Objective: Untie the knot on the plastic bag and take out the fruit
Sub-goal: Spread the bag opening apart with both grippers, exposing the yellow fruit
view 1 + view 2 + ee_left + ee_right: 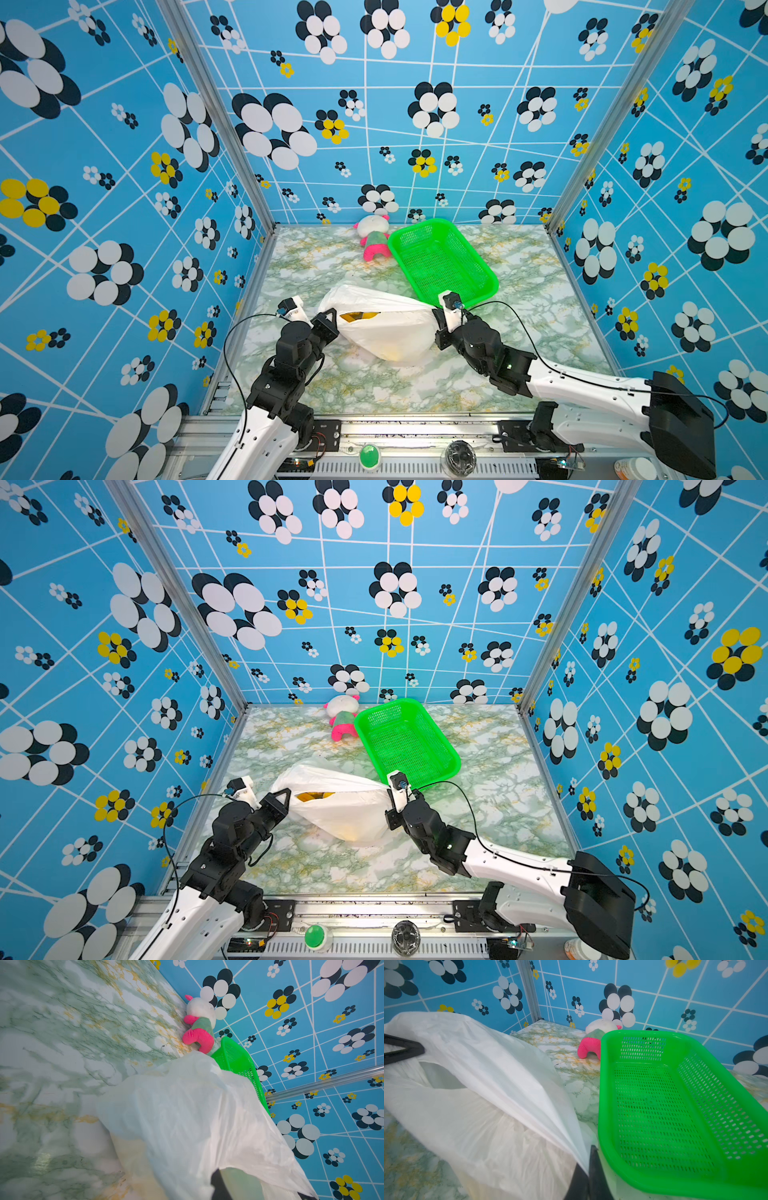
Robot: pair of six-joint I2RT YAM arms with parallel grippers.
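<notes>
A plastic bag (386,328) lies stretched taut near the front of a green-veined marble table (519,332), the left gripper (332,318) and right gripper (436,316) each clenched on one end of it. Yellow fruit (359,316) shows through its gaping mouth. A green basket (440,262) sits just behind, beside a doll (372,237), under blue flower-printed walls (374,124) framed by metal posts (220,120).

Three walls (415,124), at 9, 12 and 3 o'clock, carry blue paper with white grid lines and black, white and yellow flower motifs. Aluminium corner posts (220,120) join them. The bench (561,311) is green-white marble-patterned, yellow-veined; an aluminium rail (415,430) edges it at 6 o'clock.
</notes>
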